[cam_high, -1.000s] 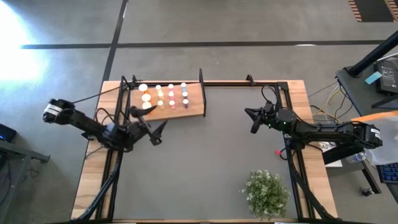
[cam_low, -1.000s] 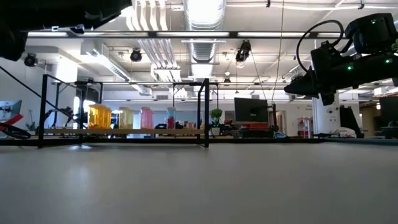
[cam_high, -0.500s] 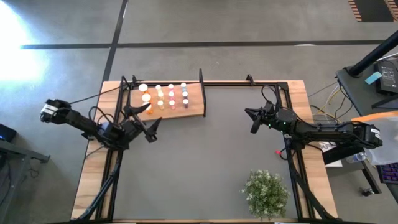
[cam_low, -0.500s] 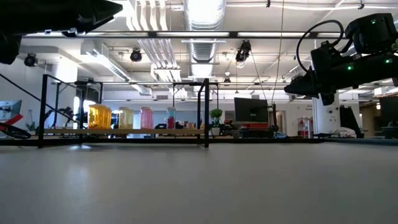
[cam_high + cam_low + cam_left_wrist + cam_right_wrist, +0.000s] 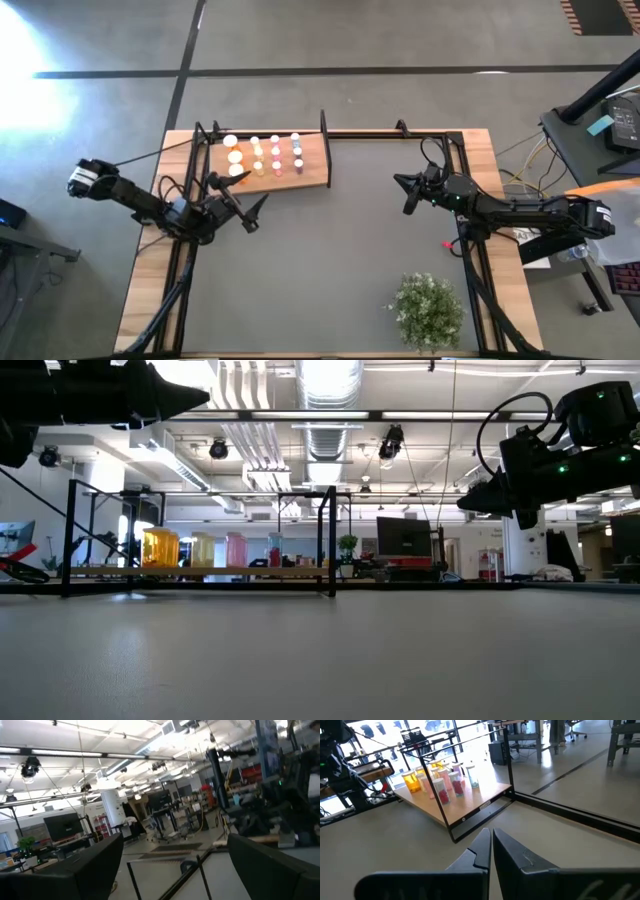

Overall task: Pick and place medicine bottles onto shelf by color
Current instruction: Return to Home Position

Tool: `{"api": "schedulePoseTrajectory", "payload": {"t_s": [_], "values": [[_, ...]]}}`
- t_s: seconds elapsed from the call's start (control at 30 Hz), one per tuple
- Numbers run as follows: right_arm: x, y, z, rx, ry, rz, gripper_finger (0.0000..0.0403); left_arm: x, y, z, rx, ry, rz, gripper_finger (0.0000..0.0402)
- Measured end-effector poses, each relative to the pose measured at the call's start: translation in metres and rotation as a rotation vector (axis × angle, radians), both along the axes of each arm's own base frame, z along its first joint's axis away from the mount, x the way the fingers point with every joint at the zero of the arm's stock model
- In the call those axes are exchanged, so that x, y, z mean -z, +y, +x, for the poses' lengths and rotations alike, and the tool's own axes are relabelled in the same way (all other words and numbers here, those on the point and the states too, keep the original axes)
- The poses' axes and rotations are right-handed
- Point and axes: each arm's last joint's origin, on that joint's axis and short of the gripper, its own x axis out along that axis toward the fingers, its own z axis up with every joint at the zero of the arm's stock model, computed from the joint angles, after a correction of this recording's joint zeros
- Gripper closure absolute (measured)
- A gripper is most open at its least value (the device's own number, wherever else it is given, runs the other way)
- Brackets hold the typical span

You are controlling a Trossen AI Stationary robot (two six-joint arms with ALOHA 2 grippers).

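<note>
Medicine bottles (image 5: 264,154) stand in rows on the shelf (image 5: 312,170), on the left arm's side of the counter (image 5: 330,270). Left claw (image 5: 240,203), spread wide and empty, hovers just beside the shelf. Right claw (image 5: 490,836), fingers together and empty, sits well apart.

This is an open-plan robotics lab or workshop. Bare ventilation ducts (image 5: 325,385) run under a high white ceiling (image 5: 480,380), monitors (image 5: 403,537) stand beyond the table (image 5: 320,660), and the floor (image 5: 420,35) is grey concrete.
</note>
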Motion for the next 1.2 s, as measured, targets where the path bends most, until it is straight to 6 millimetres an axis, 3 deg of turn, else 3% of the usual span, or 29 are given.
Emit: {"api": "schedulePoseTrajectory", "payload": {"t_s": [0.2, 0.47, 0.7, 1.0, 1.2], "values": [[0.000, 0.000, 0.000, 0.000, 0.000, 0.000, 0.0394, -0.001, 0.002, -0.007, 0.006, 0.092, 0.030, 0.0061], [0.000, 0.000, 0.000, 0.000, 0.000, 0.000, 0.0394, -0.003, 0.007, -0.024, 0.079, 0.066, -0.113, 0.0061], [0.000, 0.000, 0.000, 0.000, 0.000, 0.000, 0.0394, 0.003, 0.012, -0.035, 0.062, 0.152, -0.101, 0.0061], [0.000, 0.000, 0.000, 0.000, 0.000, 0.000, 0.0394, 0.001, 0.018, -0.055, 0.073, 0.127, -0.105, 0.0061], [0.000, 0.000, 0.000, 0.000, 0.000, 0.000, 0.0394, 0.022, 0.020, -0.063, 0.080, 0.085, -0.115, 0.0061]]}}
